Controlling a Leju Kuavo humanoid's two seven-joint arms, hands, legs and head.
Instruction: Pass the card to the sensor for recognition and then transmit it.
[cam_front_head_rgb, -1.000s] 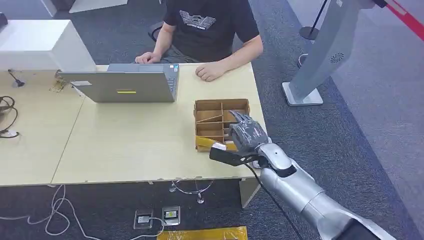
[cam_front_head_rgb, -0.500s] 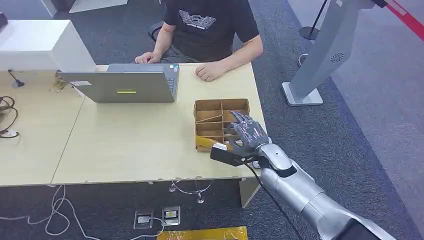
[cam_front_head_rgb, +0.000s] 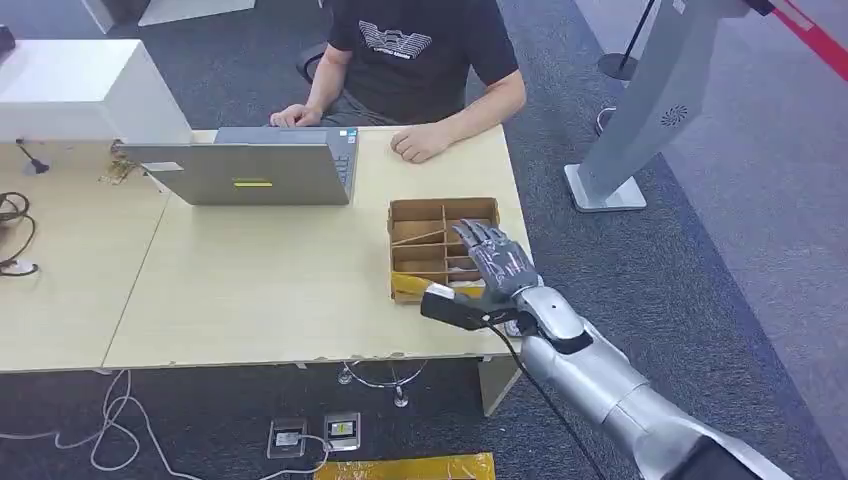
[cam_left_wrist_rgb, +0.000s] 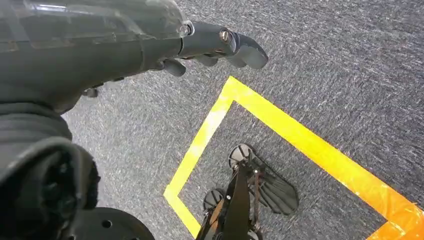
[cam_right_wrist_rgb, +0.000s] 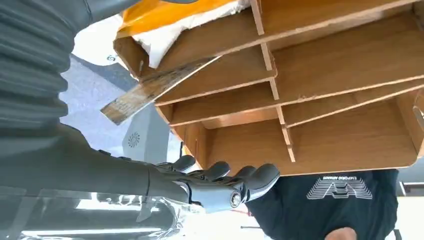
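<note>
On the pale wooden desk (cam_front_head_rgb: 250, 290), a person in a black shirt (cam_front_head_rgb: 415, 45) is sitting at the far edge with one forearm resting on the top, behind a grey laptop (cam_front_head_rgb: 245, 170) whose lid is facing the robot. To the right of the desk, a grey standing pillar (cam_front_head_rgb: 650, 100) is resting on the dark carpet. Near the desk's right front corner, a brown divided tray (cam_front_head_rgb: 420, 215) is lying flat, its partitions forming several compartments. The right hand (cam_front_head_rgb: 495, 265) is hovering over the tray's near right part with its fingers stretched out and apart, gripping nothing. A yellow-and-white card (cam_front_head_rgb: 412, 287) is lying in the tray's nearest compartment, just beside the thumb; whether the thumb is touching it cannot be told. In the right wrist view the same card (cam_right_wrist_rgb: 165, 25) is showing at the tray's end, with a thin slat (cam_right_wrist_rgb: 150, 90) leaning across a partition. The left hand (cam_left_wrist_rgb: 210, 50) is hanging over grey carpet marked with yellow floor tape (cam_left_wrist_rgb: 280, 130), its fingers nearly straight and holding nothing.
</note>
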